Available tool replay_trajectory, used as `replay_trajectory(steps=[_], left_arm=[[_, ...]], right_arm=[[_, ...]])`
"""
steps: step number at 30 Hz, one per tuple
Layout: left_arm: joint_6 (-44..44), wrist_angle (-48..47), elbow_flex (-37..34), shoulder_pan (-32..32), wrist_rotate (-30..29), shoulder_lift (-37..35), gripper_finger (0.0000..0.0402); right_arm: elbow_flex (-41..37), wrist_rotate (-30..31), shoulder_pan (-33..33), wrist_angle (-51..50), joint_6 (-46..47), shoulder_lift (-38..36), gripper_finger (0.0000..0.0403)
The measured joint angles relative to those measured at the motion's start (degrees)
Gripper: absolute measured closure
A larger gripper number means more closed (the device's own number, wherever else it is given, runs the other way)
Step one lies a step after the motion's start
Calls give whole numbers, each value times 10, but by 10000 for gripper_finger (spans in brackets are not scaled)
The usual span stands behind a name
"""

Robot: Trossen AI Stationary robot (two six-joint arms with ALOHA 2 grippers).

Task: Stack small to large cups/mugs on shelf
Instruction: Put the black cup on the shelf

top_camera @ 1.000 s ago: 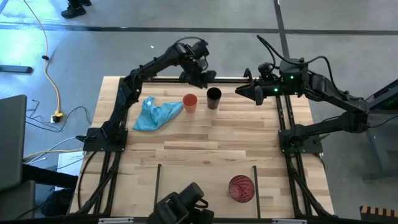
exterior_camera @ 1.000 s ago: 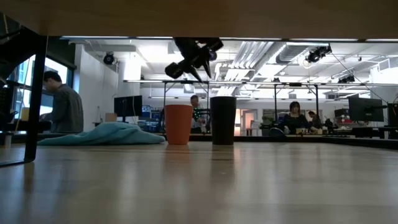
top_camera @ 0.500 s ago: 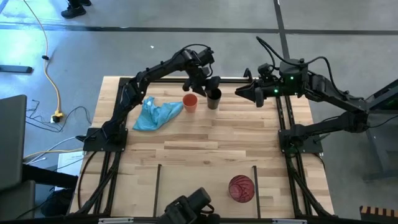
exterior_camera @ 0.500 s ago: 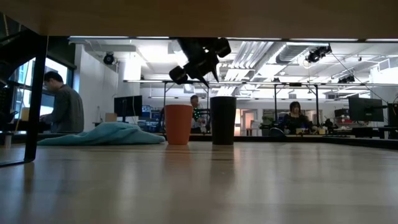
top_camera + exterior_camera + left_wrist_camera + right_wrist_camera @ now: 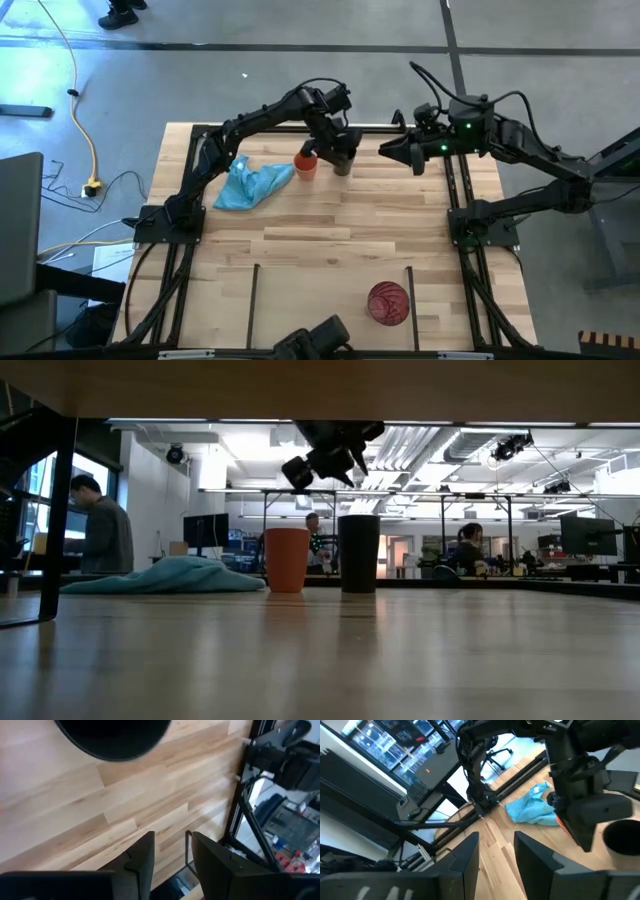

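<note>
While the left gripper (image 5: 335, 150) hovers over the black cup (image 5: 359, 553) at the table's far edge, fingers spread and empty, the orange cup (image 5: 305, 164) stands just beside and the red-pink cup (image 5: 388, 302) sits alone on the shelf (image 5: 330, 290). These look like light, rigid, slick plastic cups, so I would pinch one wall at the rim. Only the low view shows clear air between claw and cup; the right gripper (image 5: 392, 148) waits nearby, fingers apart

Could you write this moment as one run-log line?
left pincer: open, above black cup | right pincer: open, waiting | orange cup: standing
</note>
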Motion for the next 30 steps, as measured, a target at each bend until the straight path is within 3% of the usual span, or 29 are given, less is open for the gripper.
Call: replay_trajectory(steps=[6,11,17,23,27,30], left_arm=[[75,-6,0,-35,23,0,284],[187,-4,0,-64,14,0,284],[353,-3,0,-99,-131,-8,284],[567,1,1,-152,-264,-30,284],[717,-24,1,-177,-390,-50,284],[818,-34,1,-177,-442,-61,284]], right_arm=[[0,16,-4,-67,-32,0,289],[0,58,-18,-142,-52,0,289],[0,71,-23,-164,-76,0,289],[0,71,-23,-164,-67,0,289],[0,71,-23,-168,-47,0,289],[0,72,-17,-169,-33,0,289]])
